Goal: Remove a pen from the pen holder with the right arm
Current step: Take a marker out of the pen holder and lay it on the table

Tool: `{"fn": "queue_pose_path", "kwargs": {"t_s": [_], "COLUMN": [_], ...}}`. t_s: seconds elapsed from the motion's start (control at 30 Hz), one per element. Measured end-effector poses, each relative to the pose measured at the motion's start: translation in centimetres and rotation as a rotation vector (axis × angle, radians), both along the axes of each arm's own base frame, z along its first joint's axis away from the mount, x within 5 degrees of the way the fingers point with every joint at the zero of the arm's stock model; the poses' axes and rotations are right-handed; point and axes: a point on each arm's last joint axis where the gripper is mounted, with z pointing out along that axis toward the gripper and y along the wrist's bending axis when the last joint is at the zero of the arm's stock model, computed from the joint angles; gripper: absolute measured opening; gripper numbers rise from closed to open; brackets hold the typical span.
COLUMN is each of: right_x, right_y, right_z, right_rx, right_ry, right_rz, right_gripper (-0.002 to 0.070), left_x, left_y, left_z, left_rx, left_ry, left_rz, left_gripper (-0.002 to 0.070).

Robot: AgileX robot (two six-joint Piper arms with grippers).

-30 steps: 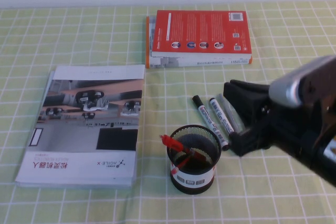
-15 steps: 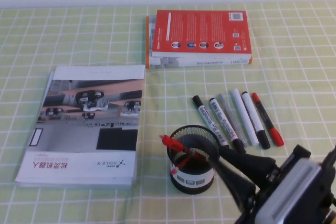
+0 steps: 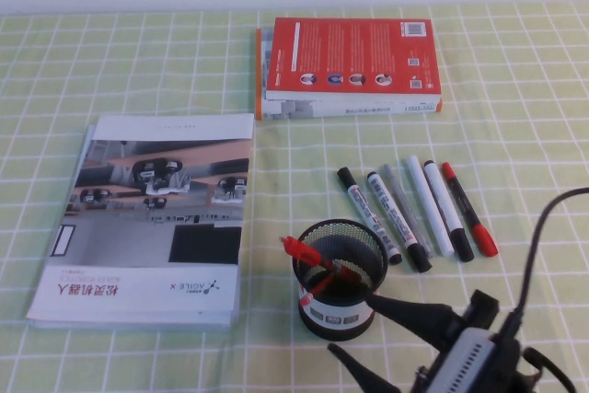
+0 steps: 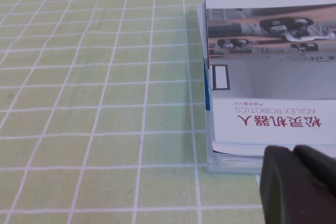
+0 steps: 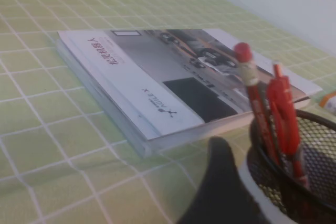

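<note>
**Scene status**

1. Cloth (image 3: 138, 62): green check, covers the table.
2. Booklet (image 3: 156, 218): lies flat, left of the holder (image 3: 327, 312).
3. Book (image 3: 354, 57): red, well beyond the holder.
4. Right gripper (image 3: 382, 342): now on the near-right side of the holder. A second ago it hung over the row of pens (image 3: 414, 213), to the right of the holder. It has since drawn back toward the robot, and its jaws have spread wide and hold nothing. One finger lies just beside the holder's wall.
5. Left gripper (image 4: 296, 182): parked at the booklet's near corner, on the side away from the holder. Its jaws are together and hold nothing.
6. Row of pens: six, side by side on the cloth, just beyond and right of the holder.
7. Red pen (image 3: 306, 253): stands tilted in the holder, its cap over the left rim.

**Assessment:** The grasp is not yet made. The wide, empty jaws beside the holder suggest readiness to reach for the red pen.
</note>
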Motion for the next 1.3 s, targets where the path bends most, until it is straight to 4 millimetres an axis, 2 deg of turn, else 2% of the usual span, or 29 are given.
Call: {"fn": "queue_pose_path", "kwargs": {"t_s": [0.3, 0.57, 0.9, 1.03, 1.3], "right_x": [1.4, 2.6, 3.7, 4.0, 4.1], "right_y": [2.9, 4.4, 5.4, 5.5, 5.4], "right_z": [0.2, 0.0, -0.4, -0.6, -0.7], "right_rx": [0.026, 0.04, 0.026, 0.026, 0.03], "right_ry": [-0.007, 0.002, -0.006, 0.001, 0.011], "right_rz": [-0.014, -0.068, -0.138, -0.154, -0.181], "right_gripper": [0.0383, 0.0382, 0.0373, 0.0318, 0.0135], "left_x": [0.0, 0.0, 0.0, 0.0, 0.0], "left_y": [0.0, 0.0, 0.0, 0.0, 0.0], "left_z": [0.0, 0.0, 0.0, 0.0, 0.0], "left_rx": [0.0, 0.0, 0.0, 0.0, 0.0], "left_ry": [0.0, 0.0, 0.0, 0.0, 0.0], "left_rz": [0.0, 0.0, 0.0, 0.0, 0.0], "left_gripper": [-0.0005, -0.0005, -0.0005, -0.0005, -0.0005]}}
